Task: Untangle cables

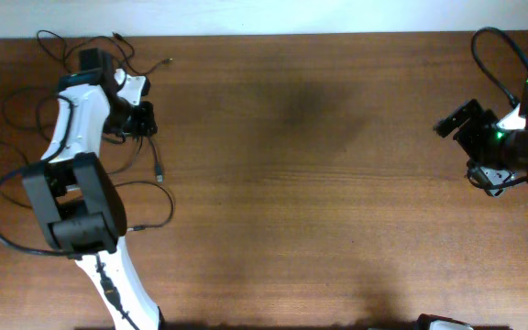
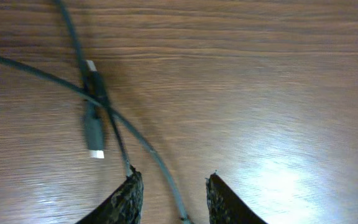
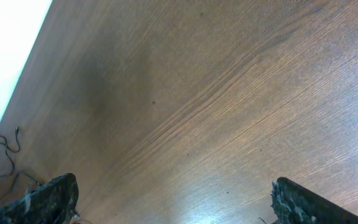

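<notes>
Thin black cables (image 1: pixel 126 69) lie spread in loops over the table's far left corner, around my left arm. In the overhead view my left gripper (image 1: pixel 142 119) hovers low over them. Its wrist view shows the gripper (image 2: pixel 173 186) open. One cable (image 2: pixel 157 163) runs between the fingertips (image 2: pixel 131 194), touching neither. Just ahead, two dark plug ends (image 2: pixel 94 127) with silvery tips lie side by side across that cable. Another plug (image 1: pixel 160 172) lies on the wood in front of the gripper. My right gripper (image 1: pixel 473 147) is far right, wide open and empty; in its wrist view (image 3: pixel 173 199) the cables (image 3: pixel 5 149) show far off.
A cable loop (image 1: pixel 154 206) with a small plug lies beside my left arm's black base link (image 1: pixel 71 206). Thicker black wires (image 1: pixel 502 55) hang from the right arm. The table's far edge (image 1: pixel 264 37) meets a white wall.
</notes>
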Tool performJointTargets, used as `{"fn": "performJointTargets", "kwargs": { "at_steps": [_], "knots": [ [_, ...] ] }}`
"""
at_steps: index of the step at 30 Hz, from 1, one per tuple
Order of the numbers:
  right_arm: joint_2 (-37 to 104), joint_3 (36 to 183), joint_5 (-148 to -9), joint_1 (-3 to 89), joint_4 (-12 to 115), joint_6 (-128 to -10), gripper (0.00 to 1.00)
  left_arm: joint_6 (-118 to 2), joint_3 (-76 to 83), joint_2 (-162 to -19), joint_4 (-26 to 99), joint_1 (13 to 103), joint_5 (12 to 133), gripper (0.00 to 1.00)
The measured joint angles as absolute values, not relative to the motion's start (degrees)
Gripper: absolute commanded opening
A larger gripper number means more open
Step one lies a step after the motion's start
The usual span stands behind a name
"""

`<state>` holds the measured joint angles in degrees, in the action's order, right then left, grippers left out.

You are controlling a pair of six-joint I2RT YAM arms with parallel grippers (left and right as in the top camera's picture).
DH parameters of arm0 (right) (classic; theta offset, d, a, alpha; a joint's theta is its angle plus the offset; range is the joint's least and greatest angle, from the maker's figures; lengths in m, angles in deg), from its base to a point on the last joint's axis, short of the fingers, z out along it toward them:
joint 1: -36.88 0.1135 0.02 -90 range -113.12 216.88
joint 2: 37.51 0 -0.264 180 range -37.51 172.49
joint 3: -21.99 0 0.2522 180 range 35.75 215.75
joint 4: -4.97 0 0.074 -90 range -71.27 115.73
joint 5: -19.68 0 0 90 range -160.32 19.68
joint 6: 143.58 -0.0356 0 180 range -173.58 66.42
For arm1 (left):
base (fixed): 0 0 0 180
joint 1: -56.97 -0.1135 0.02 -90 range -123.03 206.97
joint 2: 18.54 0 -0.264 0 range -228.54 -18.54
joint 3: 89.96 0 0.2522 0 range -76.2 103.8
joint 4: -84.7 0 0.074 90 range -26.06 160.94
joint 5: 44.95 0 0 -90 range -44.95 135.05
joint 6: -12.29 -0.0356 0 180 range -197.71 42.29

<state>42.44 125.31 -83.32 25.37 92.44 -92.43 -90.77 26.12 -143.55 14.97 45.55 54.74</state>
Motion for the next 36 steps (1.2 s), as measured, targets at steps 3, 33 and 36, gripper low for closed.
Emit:
{"fn": "performJointTargets", "kwargs": {
  "at_steps": [3,33,36],
  "knots": [
    [42.4,125.3,-83.3,25.4,92.5,-92.4,1.0,-90.6,26.1,-144.5,16.1,46.9,48.2,0.28],
    [42.5,125.3,-83.3,25.4,92.4,-92.4,1.0,-87.6,34.1,-149.3,10.5,46.8,45.5,0.32],
    [42.5,125.3,-83.3,25.4,92.4,-92.4,1.0,-87.2,34.2,-149.0,8.4,46.8,46.0,0.32]
  ]
}}
